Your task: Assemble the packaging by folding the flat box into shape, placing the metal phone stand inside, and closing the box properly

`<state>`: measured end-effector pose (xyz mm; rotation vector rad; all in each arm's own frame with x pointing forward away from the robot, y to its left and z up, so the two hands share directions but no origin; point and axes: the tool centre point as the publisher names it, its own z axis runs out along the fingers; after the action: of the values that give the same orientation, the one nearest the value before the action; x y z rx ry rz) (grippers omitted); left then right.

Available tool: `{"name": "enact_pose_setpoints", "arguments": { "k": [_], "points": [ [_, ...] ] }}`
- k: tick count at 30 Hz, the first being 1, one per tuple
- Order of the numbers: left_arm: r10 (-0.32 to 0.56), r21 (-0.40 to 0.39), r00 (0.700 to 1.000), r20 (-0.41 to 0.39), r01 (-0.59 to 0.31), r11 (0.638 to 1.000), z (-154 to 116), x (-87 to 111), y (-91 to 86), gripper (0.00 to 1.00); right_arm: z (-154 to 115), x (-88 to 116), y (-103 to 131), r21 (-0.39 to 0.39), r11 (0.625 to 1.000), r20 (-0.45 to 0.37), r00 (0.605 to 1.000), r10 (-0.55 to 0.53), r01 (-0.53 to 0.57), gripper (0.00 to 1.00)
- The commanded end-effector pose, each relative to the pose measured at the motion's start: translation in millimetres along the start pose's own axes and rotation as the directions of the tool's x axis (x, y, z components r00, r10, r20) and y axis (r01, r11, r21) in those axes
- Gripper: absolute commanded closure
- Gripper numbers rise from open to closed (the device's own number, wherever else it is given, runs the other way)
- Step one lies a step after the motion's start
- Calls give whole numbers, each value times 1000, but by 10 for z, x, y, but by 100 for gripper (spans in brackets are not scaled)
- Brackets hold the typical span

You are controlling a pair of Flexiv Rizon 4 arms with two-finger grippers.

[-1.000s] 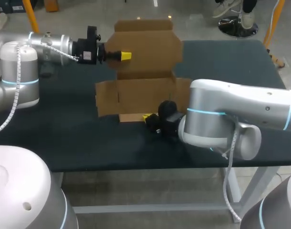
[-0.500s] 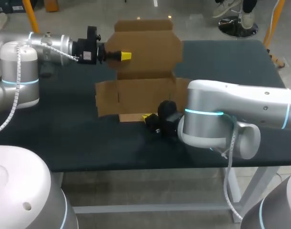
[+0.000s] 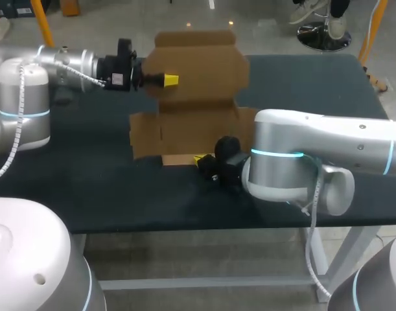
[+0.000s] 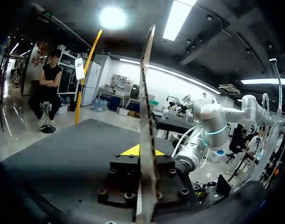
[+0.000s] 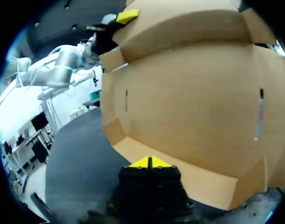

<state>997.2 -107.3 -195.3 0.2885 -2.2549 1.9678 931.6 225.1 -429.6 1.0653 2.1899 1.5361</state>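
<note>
The brown cardboard box [image 3: 198, 123] lies unfolded mid-table, its back panel [image 3: 201, 68] raised upright. My left gripper [image 3: 170, 80] is shut on that panel's left edge; in the left wrist view the cardboard [image 4: 146, 93] stands edge-on between the yellow tips of my left gripper [image 4: 142, 150]. My right gripper [image 3: 200, 159] is shut, its tips at the near flap [image 3: 178, 159]. In the right wrist view my right gripper [image 5: 150, 162] has its tips together at the flap [image 5: 189, 179], with nothing between them, and the box [image 5: 193, 93] rises ahead. No metal phone stand is in view.
The dark table [image 3: 87, 175] has bare surface left of the box and along its front edge. The box's left side flap [image 3: 144, 133] stands at an angle. My right arm [image 3: 301, 155] covers the box's right side.
My left gripper has shifted slightly, and the raised panel has moved a little with it. The right arm has barely moved.
</note>
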Motion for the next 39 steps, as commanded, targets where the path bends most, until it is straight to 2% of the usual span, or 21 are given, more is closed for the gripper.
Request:
{"name": "enact_pose_setpoints", "arguments": {
  "k": [1,25,39],
  "points": [
    [2,5,1000,12,-2,1000,-29,144,45,100,71,-18,-57,0,1000,5,1000,0,0,100],
    [-36,-38,999,-2,36,999,95,558,328,100,71,-18,-57,0,1000,5,1000,0,0,100],
    [-40,-38,999,3,40,998,129,623,492,100,71,-18,-57,0,1000,5,1000,0,0,100]
  ]
}}
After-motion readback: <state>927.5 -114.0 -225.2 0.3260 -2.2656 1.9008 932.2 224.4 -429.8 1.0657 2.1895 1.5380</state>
